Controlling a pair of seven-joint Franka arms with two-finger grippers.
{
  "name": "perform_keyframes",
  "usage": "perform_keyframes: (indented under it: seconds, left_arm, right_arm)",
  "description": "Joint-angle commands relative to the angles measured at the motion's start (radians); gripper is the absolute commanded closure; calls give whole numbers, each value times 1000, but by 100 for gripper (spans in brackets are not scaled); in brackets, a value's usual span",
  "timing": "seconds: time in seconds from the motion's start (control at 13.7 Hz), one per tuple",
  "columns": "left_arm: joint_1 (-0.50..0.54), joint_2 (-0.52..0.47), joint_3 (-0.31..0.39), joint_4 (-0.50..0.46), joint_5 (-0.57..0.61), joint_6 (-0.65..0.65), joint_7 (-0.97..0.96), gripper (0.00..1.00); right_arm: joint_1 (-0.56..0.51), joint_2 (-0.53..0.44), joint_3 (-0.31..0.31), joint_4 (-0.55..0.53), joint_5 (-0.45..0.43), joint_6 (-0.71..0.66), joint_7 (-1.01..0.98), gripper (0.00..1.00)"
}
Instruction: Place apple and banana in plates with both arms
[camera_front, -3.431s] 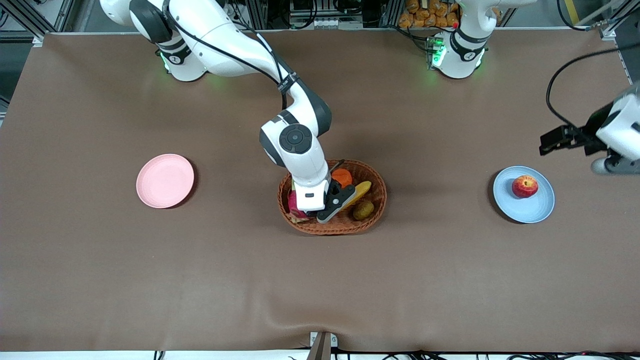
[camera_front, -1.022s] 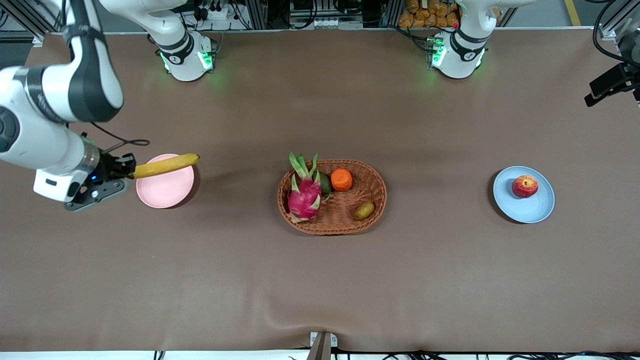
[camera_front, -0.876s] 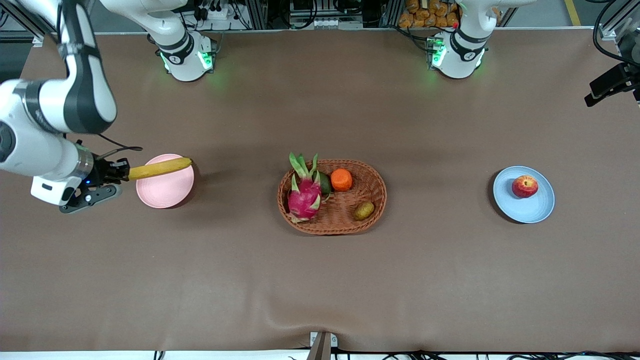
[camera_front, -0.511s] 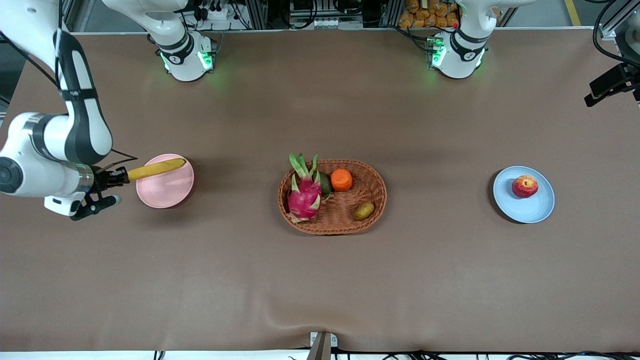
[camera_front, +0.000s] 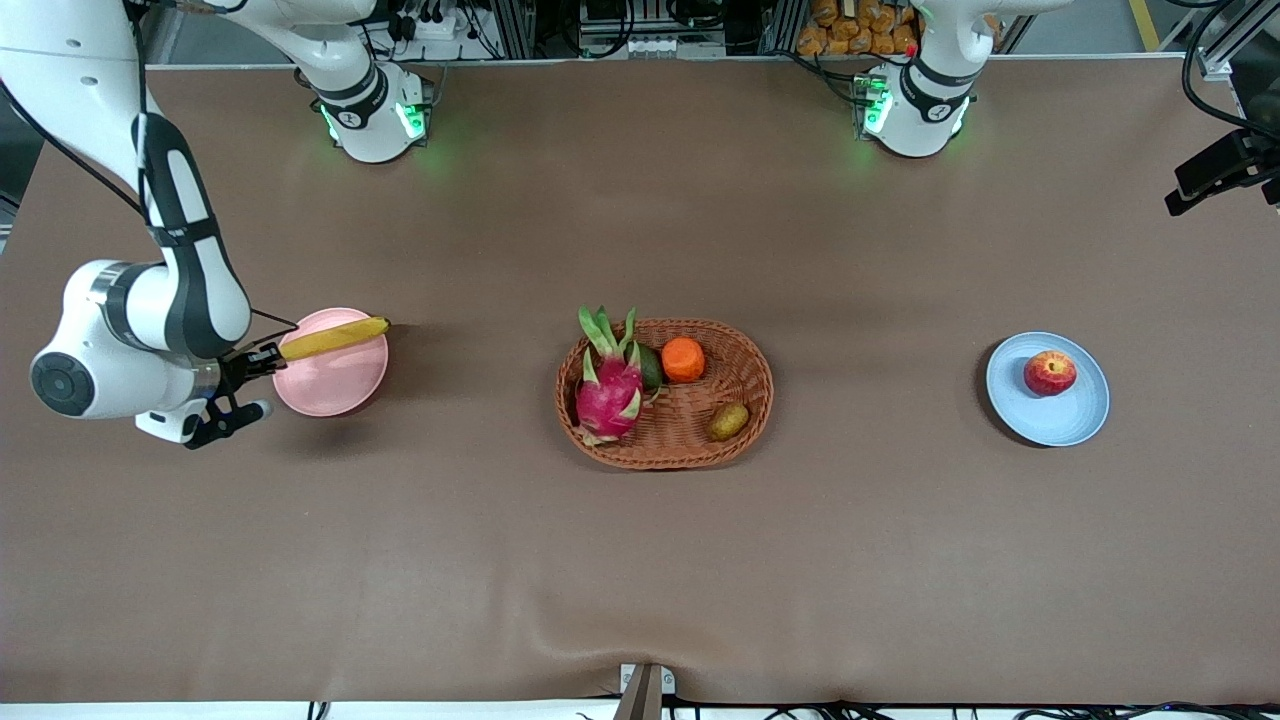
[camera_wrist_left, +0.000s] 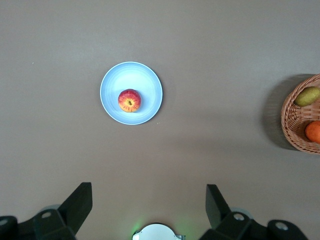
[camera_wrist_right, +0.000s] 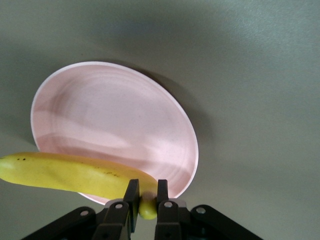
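Note:
The yellow banana (camera_front: 334, 339) hangs over the pink plate (camera_front: 330, 385), held by one end in my right gripper (camera_front: 262, 361), which is shut on it beside the plate's rim. In the right wrist view the banana (camera_wrist_right: 70, 173) crosses the pink plate (camera_wrist_right: 120, 120) with my right gripper (camera_wrist_right: 146, 192) pinching its tip. The red apple (camera_front: 1049, 373) sits on the blue plate (camera_front: 1080, 415) toward the left arm's end of the table. My left gripper (camera_wrist_left: 149, 207) is open and empty, high over the table; the apple (camera_wrist_left: 129, 100) and blue plate (camera_wrist_left: 150, 80) show below it.
A brown wicker basket (camera_front: 740, 440) stands mid-table with a pink dragon fruit (camera_front: 608, 390), an orange (camera_front: 683, 359) and a brownish-green fruit (camera_front: 727, 421). The left arm's wrist (camera_front: 1215, 175) shows at the table's edge.
My right arm has swung sideways and turned, carrying the banana from the basket over to the pink plate. The left arm has risen a little and shifted sideways.

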Motion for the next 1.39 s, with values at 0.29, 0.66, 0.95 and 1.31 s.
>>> perform_keyframes:
  seconds: [0.29, 0.66, 0.95, 1.31]
  left_arm:
    - [3, 4, -3, 4, -6, 7, 20, 0]
    - [3, 6, -3, 4, -7, 7, 20, 0]
    - [5, 6, -3, 4, -6, 7, 20, 0]
    - [-3, 6, -3, 6, -7, 7, 20, 0]
  right_arm:
    - [-31, 51, 16, 90, 31, -17, -28, 0]
    - [-26, 42, 17, 285, 32, -254, -29, 0]
    - [-25, -44, 19, 429, 38, -412, -19, 0]
    - [-23, -194, 17, 428, 48, -504, 140, 0]
